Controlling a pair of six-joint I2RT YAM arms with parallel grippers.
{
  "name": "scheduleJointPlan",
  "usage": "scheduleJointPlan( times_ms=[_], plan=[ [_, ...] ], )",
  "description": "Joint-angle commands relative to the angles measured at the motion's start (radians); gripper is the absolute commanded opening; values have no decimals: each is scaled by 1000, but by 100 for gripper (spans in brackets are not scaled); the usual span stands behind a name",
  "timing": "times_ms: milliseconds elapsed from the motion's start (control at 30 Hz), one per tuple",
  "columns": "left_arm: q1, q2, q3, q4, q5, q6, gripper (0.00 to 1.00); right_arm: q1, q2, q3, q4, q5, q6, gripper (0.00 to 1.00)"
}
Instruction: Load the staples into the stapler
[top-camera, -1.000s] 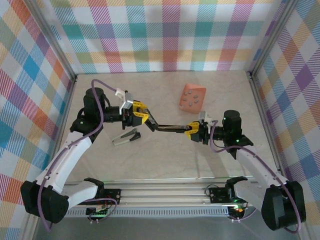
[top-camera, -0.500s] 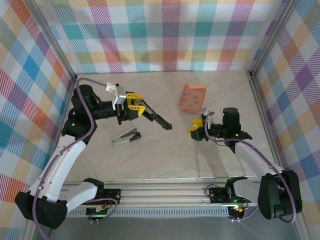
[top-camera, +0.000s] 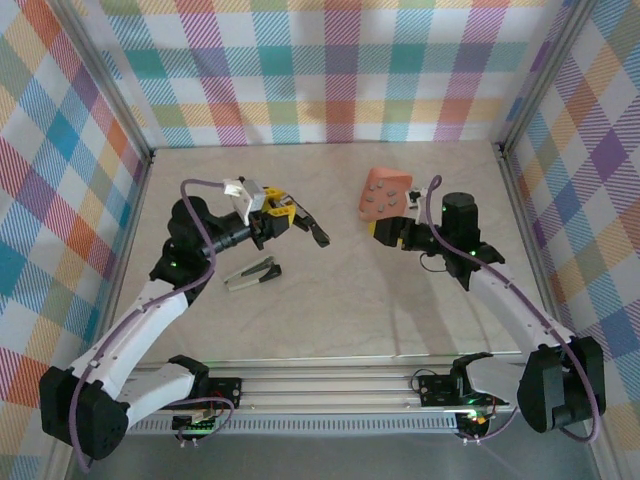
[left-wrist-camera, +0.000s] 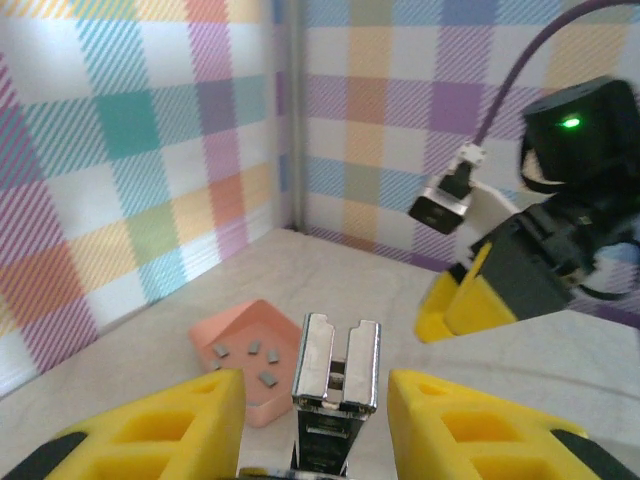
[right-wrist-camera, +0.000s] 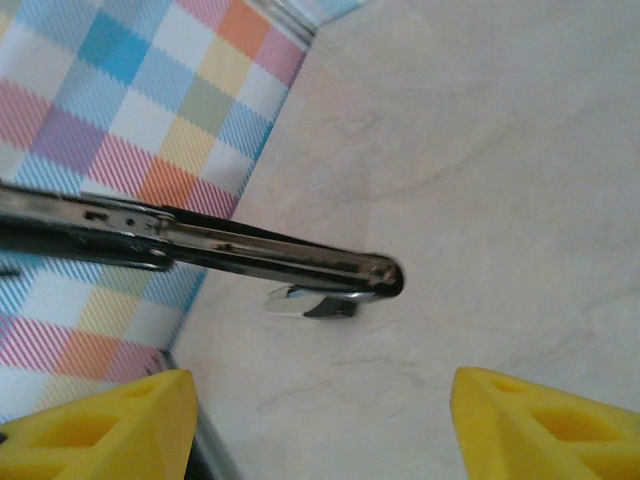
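Note:
My left gripper (top-camera: 288, 216) is shut on a black stapler (top-camera: 312, 230) and holds it off the table, nose pointing right. In the left wrist view the stapler's open metal channel (left-wrist-camera: 337, 362) stands between the yellow fingers (left-wrist-camera: 190, 420). Small grey staples (left-wrist-camera: 250, 352) lie in a pink tray (top-camera: 385, 194) at the back right. My right gripper (top-camera: 386, 229) hovers just in front of the tray, open and holding nothing. In the right wrist view the stapler's long arm (right-wrist-camera: 250, 255) crosses above the wide-apart fingers (right-wrist-camera: 120, 415).
A silver and black piece (top-camera: 252, 274) lies flat on the table below the left gripper, seen also as the silver piece (right-wrist-camera: 310, 303) under the stapler's nose. Plaid walls with metal corner posts (top-camera: 505, 150) enclose the table on three sides.
The right gripper let go of the stapler's far end, opened, and drew back toward the pink tray. The left arm swung the stapler slightly toward the back of the table.

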Motion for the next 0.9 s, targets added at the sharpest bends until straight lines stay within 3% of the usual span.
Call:
scheduleJointPlan(
  times_ms=[0,167,400,600,867],
  plan=[
    [-59,-10,-30,298,-187,-39,0,31,5,26,-29,117,359,70],
    [-137,6,-99,408,-329,-37,0,112,25,18,35,213,661,73],
    [-259,58,-216,565,-527,9,0,195,111,40,72,272,847,75],
    [-309,115,-256,663,-579,12,0,243,215,37,213,280,1039,79],
    [-342,131,-268,709,-629,17,0,313,307,19,324,380,1277,82]
  ],
)
